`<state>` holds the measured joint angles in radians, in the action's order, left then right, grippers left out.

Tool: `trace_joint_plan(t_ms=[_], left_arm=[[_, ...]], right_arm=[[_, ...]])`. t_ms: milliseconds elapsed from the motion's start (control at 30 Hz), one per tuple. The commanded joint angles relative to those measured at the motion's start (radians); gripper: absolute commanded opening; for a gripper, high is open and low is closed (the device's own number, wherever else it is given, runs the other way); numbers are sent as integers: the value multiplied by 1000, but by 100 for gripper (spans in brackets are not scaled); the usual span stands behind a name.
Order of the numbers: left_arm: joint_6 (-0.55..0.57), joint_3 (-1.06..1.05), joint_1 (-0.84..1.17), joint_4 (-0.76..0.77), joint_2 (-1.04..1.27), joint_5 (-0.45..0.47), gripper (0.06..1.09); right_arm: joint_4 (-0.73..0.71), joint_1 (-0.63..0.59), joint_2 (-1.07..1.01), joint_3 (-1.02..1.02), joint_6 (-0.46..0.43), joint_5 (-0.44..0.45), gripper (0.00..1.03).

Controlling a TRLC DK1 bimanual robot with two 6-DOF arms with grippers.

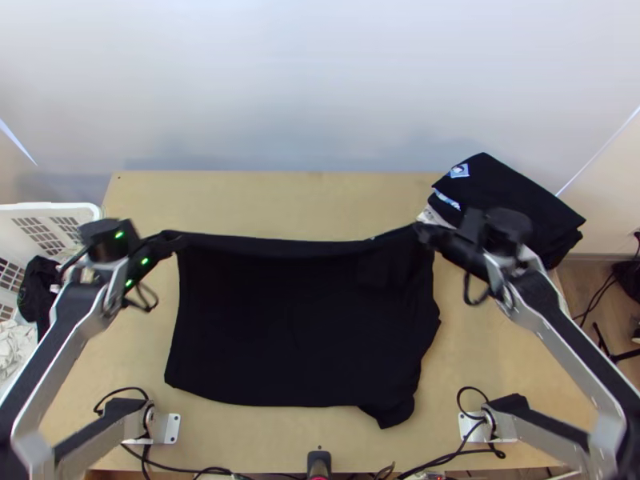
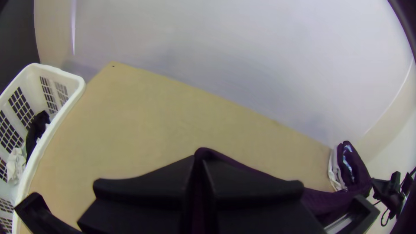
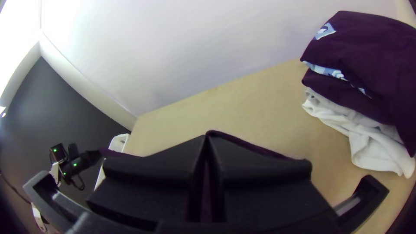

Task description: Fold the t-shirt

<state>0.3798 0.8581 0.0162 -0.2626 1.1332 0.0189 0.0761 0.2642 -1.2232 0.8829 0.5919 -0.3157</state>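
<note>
Two tools of mine have the shirt (image 1: 296, 320) by its far edge, which is pulled nearly straight between them across the middle of the top view. My left tool (image 1: 172, 240) has its fingers pressed together on the upper left corner; my right tool (image 1: 424, 230), closed just as tightly, pinches the upper right one. The rest of the shirt hangs down toward the near side, and its lower part seems to lie spread on the table (image 1: 280, 200).

I judge the folding to be at an early or middle stage. The far edge is taut and both corners are gripped, but the lower right of the shirt sticks out in an uneven flap, and I cannot tell whether a layer is already doubled underneath. Left to do, as I see it: lay it flat, bring the sides in, fold it down to a small packet and add it to the pile.

That pile (image 1: 504, 192) sits at the upper right of the frame, dark folded garments over white cloth (image 3: 368, 147). At the left edge of the frame is a white basket (image 1: 56, 210) with lattice sides, holding a dark garment (image 1: 36, 292) and some whites (image 1: 14, 344), loosely bunched.
</note>
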Motion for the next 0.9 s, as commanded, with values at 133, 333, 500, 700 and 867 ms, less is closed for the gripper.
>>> trace_joint_plan(t_ms=[133, 333, 500, 700, 867], left_arm=[[5, 300, -30, 194, 568, -37, 9], [28, 538, -58, 194, 770, -50, 9], [31, 673, -56, 178, 881, -68, 9], [64, 728, -47, 172, 913, -119, 29], [33, 685, -25, 172, 820, -125, 105]], right_arm=[[-144, -56, -522, 297, 25, -6, 3], [-131, -57, -719, 536, 17, 63, 3], [-114, -37, -846, 700, 5, 124, 3], [-118, -11, -884, 781, 3, 153, 57], [39, -25, -749, 780, 82, 182, 81]])
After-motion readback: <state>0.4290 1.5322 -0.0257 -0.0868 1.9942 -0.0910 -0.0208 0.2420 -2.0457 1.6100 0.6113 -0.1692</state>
